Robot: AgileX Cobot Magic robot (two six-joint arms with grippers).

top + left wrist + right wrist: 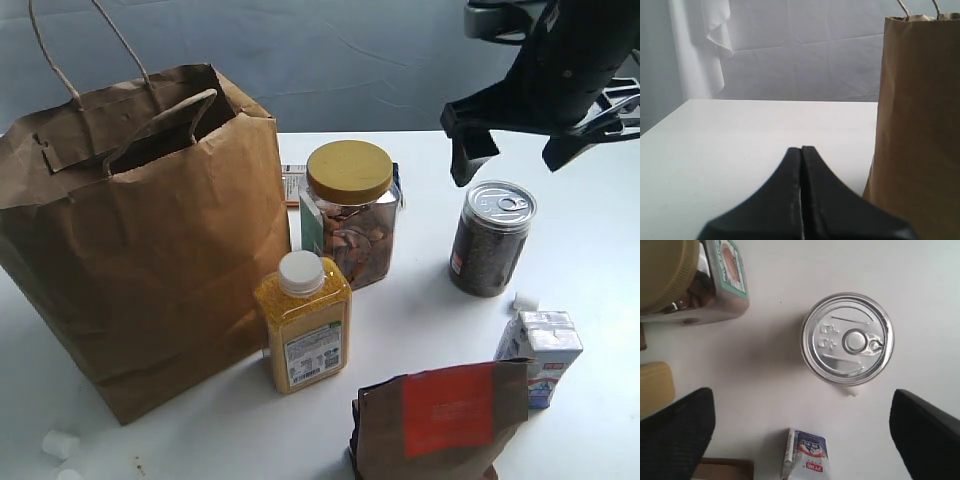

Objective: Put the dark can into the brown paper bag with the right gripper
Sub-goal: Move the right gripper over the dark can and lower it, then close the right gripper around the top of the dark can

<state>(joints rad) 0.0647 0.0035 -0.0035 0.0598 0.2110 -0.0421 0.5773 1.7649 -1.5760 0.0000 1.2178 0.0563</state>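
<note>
1. Two end effectors are seen. The right end effector (pixel 512 158) is held wide open above the dark can (pixel 490 250), with its fingers spread to either side and no contact made.
2. The dark can is set upright on the white surface (pixel 420 330) at the right, silver pull-tab lid up, well apart from the brown paper bag (pixel 150 260).
3. The brown paper bag is stood open at the left, with its cord handles raised.
4. A yellow-lidded jar (pixel 350 215) and, nearer, a yellow bottle (pixel 302 325) are placed between bag and can.
5. A small carton (pixel 540 350) and a dark-brown pouch (pixel 440 420) are found nearest, at the right.
6. The left end effector (pixel 801 150) is pressed closed on nothing, beside the bag.
</note>
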